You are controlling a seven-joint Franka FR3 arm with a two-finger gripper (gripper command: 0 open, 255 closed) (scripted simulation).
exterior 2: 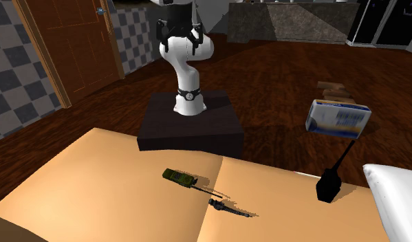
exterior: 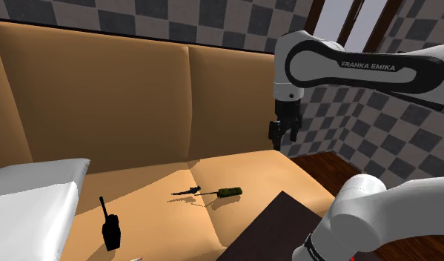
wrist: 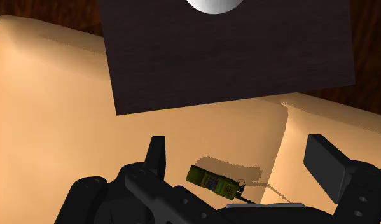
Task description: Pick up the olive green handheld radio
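We see the claw, fingers apart, high above the olive green handheld radio (flat on the sofa).

You're running a white Franka arm with smooth rounded links, dark bands at its joints, white FRANKA EMIKA lettering on a dark panel of one link, all-black jaws, and a dark box stand under its base.
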